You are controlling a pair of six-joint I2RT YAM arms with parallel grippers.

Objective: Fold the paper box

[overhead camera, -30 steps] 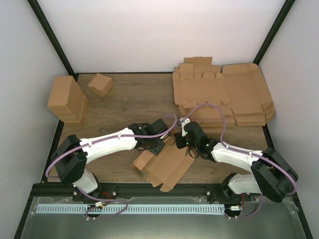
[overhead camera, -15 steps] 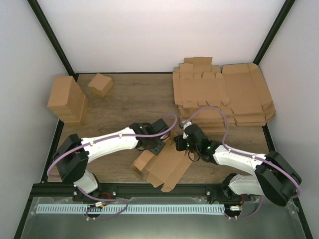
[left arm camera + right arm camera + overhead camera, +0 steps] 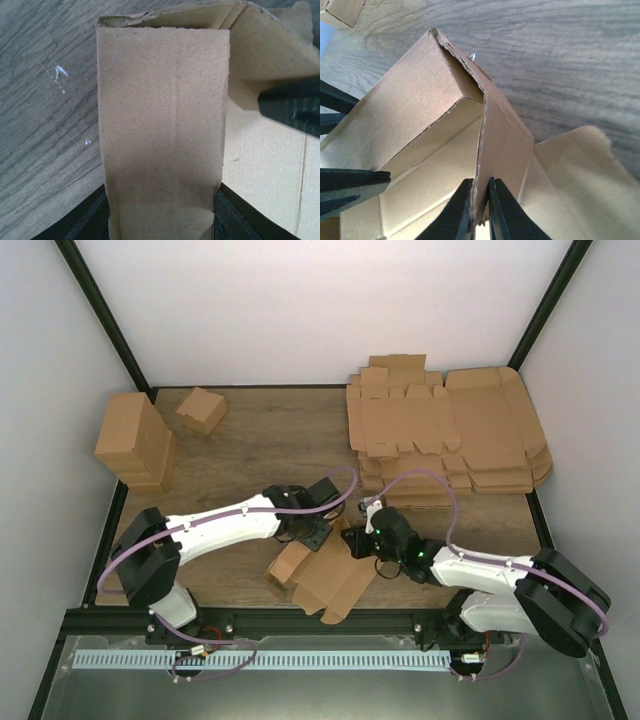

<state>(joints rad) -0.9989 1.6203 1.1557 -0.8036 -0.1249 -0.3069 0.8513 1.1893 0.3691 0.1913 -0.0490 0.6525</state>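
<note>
**Position.** The paper box [image 3: 330, 580] lies partly raised at the 6 o'clock side of the table [image 3: 250, 440], between the two arms. Its lowest tab reaches almost to the front rail [image 3: 300, 622].

**End effectors.** The right gripper [image 3: 480, 182] is all but closed, pinching the thin edge of one upright wall. The left gripper [image 3: 312, 532] stands about half open. In its wrist view a cardboard panel fills the gap, touching both fingers, and we judge this a hold across the panel.

**Risks.**
- The right pinch sits on a ragged, narrow edge. A pull off the score line could tear the wall or let it slip free.
- Sideways pressure from the left fingers could buckle the panel instead of folding it.
- The two wrists work just beside each other, so any inward swing invites contact.
- A drag toward 6 o'clock could carry the sheet onto the rail.

**Room.** Bare wood opens toward 12 o'clock and 9 o'clock. The flat sheet stack [image 3: 450, 430] crowds 2 o'clock, close behind the right wrist. The tall block [image 3: 133, 440] and the small carton [image 3: 202, 408] sit at 10 o'clock, well apart.
</note>
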